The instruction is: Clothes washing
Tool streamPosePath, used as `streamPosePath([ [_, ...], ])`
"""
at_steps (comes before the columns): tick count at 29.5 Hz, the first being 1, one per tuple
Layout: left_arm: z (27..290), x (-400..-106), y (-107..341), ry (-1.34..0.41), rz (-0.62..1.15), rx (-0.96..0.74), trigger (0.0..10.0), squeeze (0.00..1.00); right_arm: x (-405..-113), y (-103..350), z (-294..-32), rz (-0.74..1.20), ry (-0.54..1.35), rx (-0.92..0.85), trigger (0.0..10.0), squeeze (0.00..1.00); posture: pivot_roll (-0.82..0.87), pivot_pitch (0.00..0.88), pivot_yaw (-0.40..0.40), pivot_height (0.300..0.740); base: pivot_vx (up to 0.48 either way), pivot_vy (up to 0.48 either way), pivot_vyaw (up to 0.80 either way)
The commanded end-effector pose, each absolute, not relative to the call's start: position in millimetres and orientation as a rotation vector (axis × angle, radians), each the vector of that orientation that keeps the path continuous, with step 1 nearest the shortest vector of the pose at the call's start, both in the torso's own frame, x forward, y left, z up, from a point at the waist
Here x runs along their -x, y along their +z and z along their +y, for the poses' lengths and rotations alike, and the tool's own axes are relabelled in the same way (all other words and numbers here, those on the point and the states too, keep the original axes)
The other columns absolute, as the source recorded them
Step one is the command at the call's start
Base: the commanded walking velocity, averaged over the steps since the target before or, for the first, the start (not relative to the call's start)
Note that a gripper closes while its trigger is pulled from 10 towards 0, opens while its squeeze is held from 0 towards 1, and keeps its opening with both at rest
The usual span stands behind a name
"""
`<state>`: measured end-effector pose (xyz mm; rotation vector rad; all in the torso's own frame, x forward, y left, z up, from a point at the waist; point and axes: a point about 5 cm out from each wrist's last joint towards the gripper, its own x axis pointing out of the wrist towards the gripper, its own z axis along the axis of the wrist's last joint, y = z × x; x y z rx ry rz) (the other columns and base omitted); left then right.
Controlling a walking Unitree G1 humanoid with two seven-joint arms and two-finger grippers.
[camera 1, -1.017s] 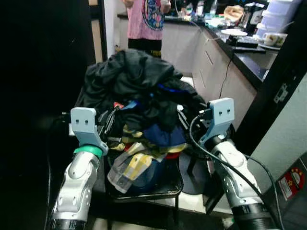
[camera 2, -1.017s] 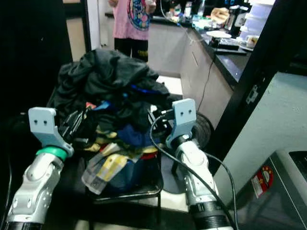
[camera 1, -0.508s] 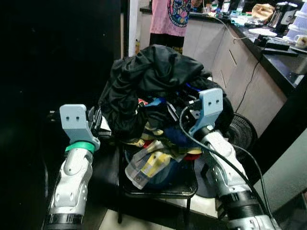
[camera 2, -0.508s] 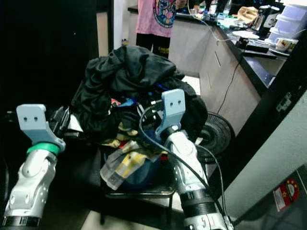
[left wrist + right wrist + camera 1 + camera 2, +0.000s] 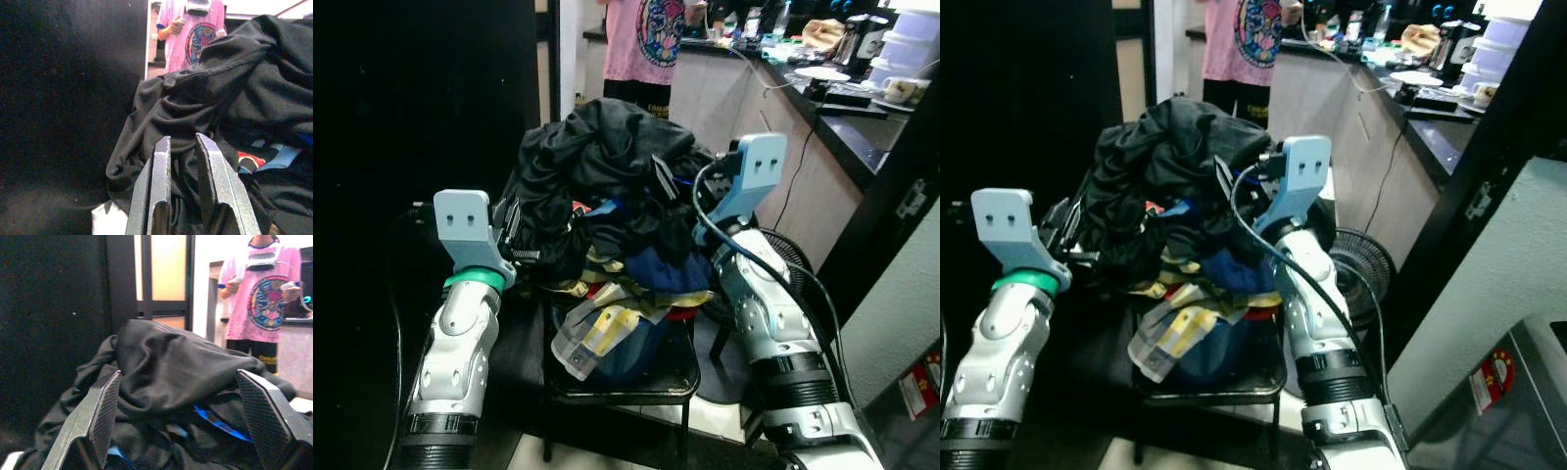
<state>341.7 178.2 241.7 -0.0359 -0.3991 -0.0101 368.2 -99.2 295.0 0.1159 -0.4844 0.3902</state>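
Since half second ago: my right gripper point(image 5: 186, 431) raised to top of clothes pile point(image 5: 607, 186), fingers spread wide for scooping grab. Left gripper point(image 5: 186, 186) at pile's left flank, fingers near together, nothing clamped. Pile heaped on black stool point(image 5: 666, 377), overhanging blue tub's rim. Head views add counter point(image 5: 862, 117); wrist views show finger gaps, person point(image 5: 266, 298) behind.

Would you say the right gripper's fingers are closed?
No, the right gripper has its fingers spread wide over the black garment.
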Motion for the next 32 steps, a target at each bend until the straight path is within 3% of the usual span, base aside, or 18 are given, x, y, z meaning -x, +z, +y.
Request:
streamPosePath([
  [1,177,-343,239,-0.023,-0.372,0.022,10.0,0.0,-371,295,-101,-0.476,0.375,-0.099,10.0,0.0,-0.01,0.003,-0.068,0.74,0.0,0.0,0.0],
  [6,175,-339,235,-0.031,-0.37,0.0,10.0,0.0,-369,287,-101,-0.458,0.391,-0.013,10.0,0.0,0.01,0.0,-0.057,0.74,0.0,0.0,0.0],
  [9,176,-336,228,-0.052,-0.351,-0.01,10.0,0.0,-363,258,-104,-0.412,0.377,0.032,10.0,0.0,0.03,0.0,-0.008,0.74,0.0,0.0,0.0],
  [13,186,-327,203,-0.106,-0.306,-0.066,10.0,0.0,-352,220,-119,-0.377,0.304,0.061,10.0,0.0,0.03,0.0,0.064,0.74,0.0,0.0,0.0],
  [15,204,-313,184,-0.087,-0.266,-0.077,10.0,0.0,-338,198,-143,-0.359,0.21,0.021,10.0,0.0,0.04,0.0,0.098,0.74,0.0,0.0,0.0],
  [20,213,-307,185,-0.046,-0.267,-0.043,10.0,0.0,-325,189,-163,-0.343,0.134,-0.054,10.0,0.0,0.05,0.0,0.105,0.74,0.0,0.0,0.0],
  [24,207,-310,190,-0.079,-0.272,-0.015,10.0,0.0,-320,183,-169,-0.322,0.099,-0.078,10.0,0.0,0.05,0.0,0.115,0.74,0.0,0.0,0.0],
  [27,190,-314,190,-0.151,-0.254,0.02,10.0,0.0,-321,179,-160,-0.294,0.123,-0.054,10.0,0.0,0.04,0.0,0.113,0.74,0.0,0.0,0.0],
  [32,181,-315,189,-0.163,-0.26,0.03,10.0,0.0,-323,178,-154,-0.282,0.139,-0.047,10.0,0.0,0.04,0.0,0.103,0.74,0.0,0.0,0.0],
])
